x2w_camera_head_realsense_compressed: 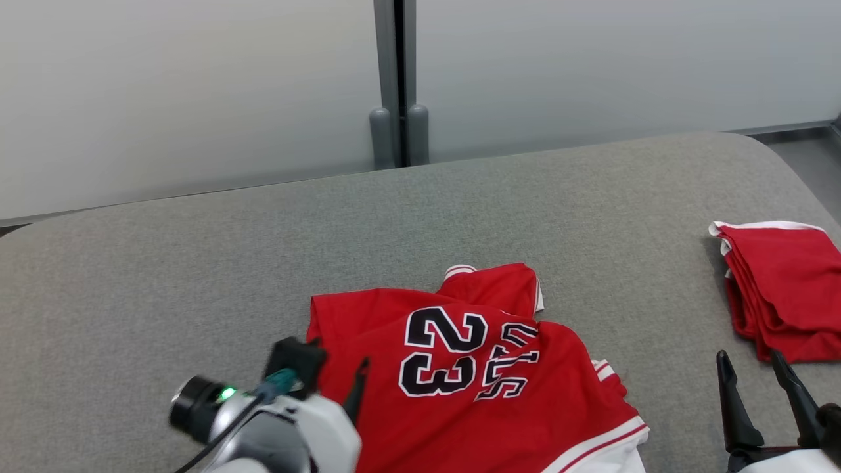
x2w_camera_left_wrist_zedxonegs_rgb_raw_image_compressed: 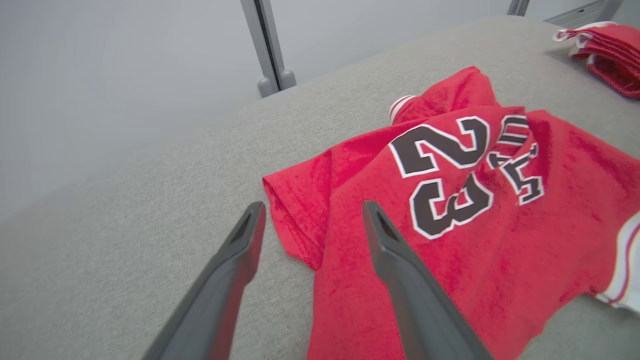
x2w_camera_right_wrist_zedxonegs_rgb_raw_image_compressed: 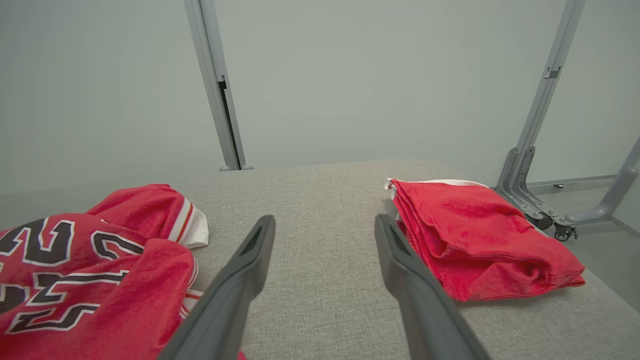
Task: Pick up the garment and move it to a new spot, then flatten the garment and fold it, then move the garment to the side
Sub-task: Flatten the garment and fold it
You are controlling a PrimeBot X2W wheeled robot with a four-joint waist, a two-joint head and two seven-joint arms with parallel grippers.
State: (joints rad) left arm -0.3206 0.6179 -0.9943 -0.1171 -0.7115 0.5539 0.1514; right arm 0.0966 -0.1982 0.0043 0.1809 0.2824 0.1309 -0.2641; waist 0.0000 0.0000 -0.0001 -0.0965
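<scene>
The garment point(x2w_camera_head_realsense_compressed: 473, 374) is a red jersey with a black "23" and white trim. It lies crumpled on the grey padded table point(x2w_camera_head_realsense_compressed: 197, 263), near the front middle. My left gripper point(x2w_camera_head_realsense_compressed: 338, 358) is at the jersey's left edge. In the left wrist view the left gripper point(x2w_camera_left_wrist_zedxonegs_rgb_raw_image_compressed: 313, 207) is open, its fingers point(x2w_camera_left_wrist_zedxonegs_rgb_raw_image_compressed: 395, 260) straddling the jersey's point(x2w_camera_left_wrist_zedxonegs_rgb_raw_image_compressed: 475, 210) left corner from above, with nothing gripped. My right gripper point(x2w_camera_head_realsense_compressed: 750, 360) stands open at the lower right over bare table. In the right wrist view the right gripper point(x2w_camera_right_wrist_zedxonegs_rgb_raw_image_compressed: 325, 220) is between the jersey point(x2w_camera_right_wrist_zedxonegs_rgb_raw_image_compressed: 100, 260) and a folded red cloth.
A folded red cloth with white trim point(x2w_camera_head_realsense_compressed: 785, 289) point(x2w_camera_right_wrist_zedxonegs_rgb_raw_image_compressed: 475, 240) lies at the table's right edge. Pale wall panels and a grey post point(x2w_camera_head_realsense_compressed: 397, 85) stand behind the table. A wheeled metal frame point(x2w_camera_right_wrist_zedxonegs_rgb_raw_image_compressed: 530, 200) stands on the floor to the right.
</scene>
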